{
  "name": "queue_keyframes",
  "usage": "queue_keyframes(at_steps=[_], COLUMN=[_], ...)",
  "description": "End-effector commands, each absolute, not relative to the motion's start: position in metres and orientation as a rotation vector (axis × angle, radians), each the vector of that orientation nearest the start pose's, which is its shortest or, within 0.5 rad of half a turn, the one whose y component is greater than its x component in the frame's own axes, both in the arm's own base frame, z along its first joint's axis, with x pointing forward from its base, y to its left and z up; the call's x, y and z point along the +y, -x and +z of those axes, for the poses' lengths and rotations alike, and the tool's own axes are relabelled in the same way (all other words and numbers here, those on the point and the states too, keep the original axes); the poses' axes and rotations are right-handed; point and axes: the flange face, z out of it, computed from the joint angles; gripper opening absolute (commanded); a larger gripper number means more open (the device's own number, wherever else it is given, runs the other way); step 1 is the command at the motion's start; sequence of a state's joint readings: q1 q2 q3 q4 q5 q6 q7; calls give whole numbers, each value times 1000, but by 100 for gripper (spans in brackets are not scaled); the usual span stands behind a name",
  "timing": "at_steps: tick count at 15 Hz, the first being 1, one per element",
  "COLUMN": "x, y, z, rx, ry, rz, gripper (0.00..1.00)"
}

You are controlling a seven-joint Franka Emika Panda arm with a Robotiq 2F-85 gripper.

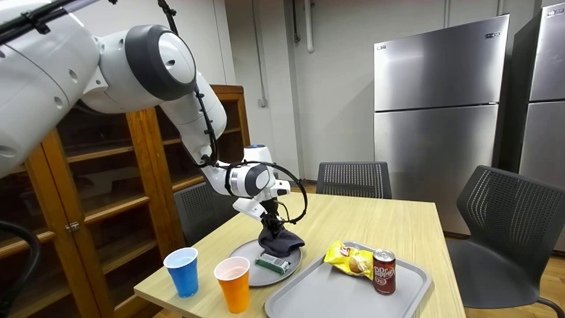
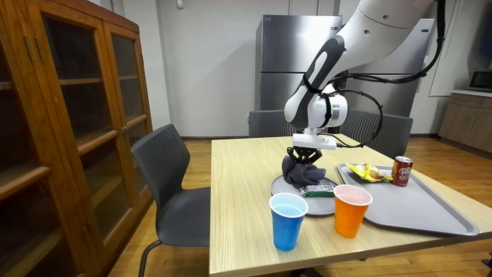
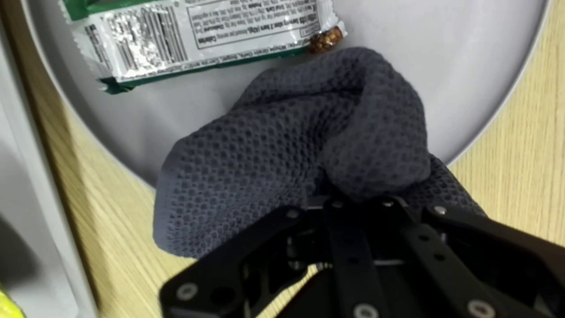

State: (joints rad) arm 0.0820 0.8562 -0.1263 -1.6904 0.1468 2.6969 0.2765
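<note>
My fingers [image 3: 348,247] pinch the dark cloth [image 3: 251,163], likely light and soft, best held by the bunch between them.

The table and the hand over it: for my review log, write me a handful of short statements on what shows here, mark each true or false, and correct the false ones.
1. The hand is closed on a dark cloth. True.
2. A snack bar lies on the plate. True.
3. The snack bar is hidden under the dark cloth. False: it lies uncovered beside it.
4. The chip bag and the can are both on the tray. True.
5. The can lies on its side. False: it stands upright.
6. Both cups stand on the tray. False: the blue cup and the orange cup stand on the table itself.
</note>
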Motion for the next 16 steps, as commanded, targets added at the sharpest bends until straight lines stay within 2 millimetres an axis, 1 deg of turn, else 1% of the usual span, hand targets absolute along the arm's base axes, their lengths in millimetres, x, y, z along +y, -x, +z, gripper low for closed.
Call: queue_keyframes(at_steps=[1,5,7,12,16], x=[-26,-29,-31,-31,-24], y=[-683,-682,-680,-682,-686], z=[123,131,141,173,199], rx=[647,649,652,648,631], ry=[3071,3063,3062,3031,3011], rz=[-232,-245,-251,-318,-366], gripper=[2,2,2,2,2])
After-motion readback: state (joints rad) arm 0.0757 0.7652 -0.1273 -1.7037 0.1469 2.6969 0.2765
